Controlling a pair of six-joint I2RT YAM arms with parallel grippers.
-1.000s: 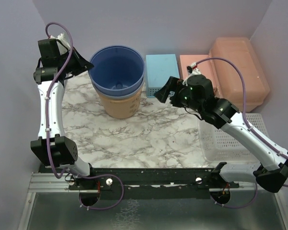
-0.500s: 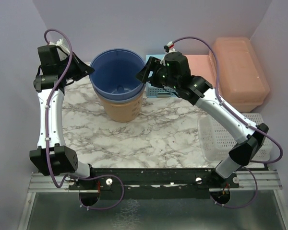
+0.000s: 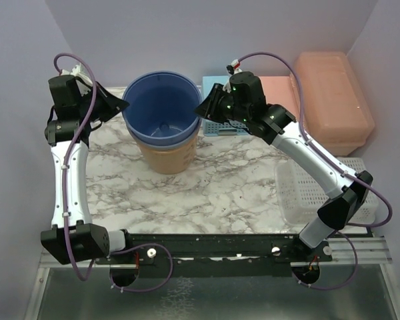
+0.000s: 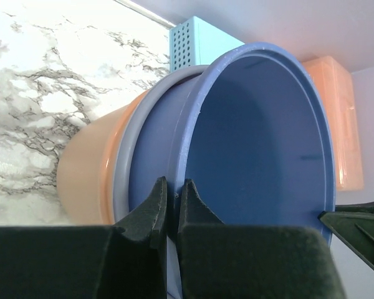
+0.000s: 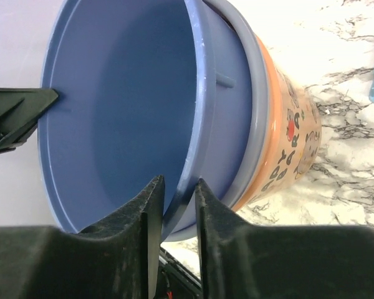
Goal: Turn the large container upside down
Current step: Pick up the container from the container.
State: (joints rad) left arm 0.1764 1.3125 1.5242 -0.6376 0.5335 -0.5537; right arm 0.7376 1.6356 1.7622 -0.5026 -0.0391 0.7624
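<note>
Large container (image 3: 333, 100): stood lidded and upright at the table's (image 3: 220, 187) far right corner, apart from both claws. Left claw (image 4: 172, 187): clamped on blue bucket's (image 3: 161, 110) left rim. Right claw (image 5: 177, 184): pinched on its right rim. Blue bucket: nested in orange bucket (image 3: 167, 153).

1. The right gripper (image 5: 176, 200) is straddling the rim of a blue bucket (image 5: 118, 106), one finger inside and one outside.
2. The blue bucket is sitting nested in a grey-rimmed bucket (image 5: 252, 118), inside an orange patterned bucket (image 5: 290, 137).
3. The other gripper's tip (image 5: 19, 115) is touching the far rim.
4. The stack is resting on a marble tabletop (image 5: 336, 81).
</note>
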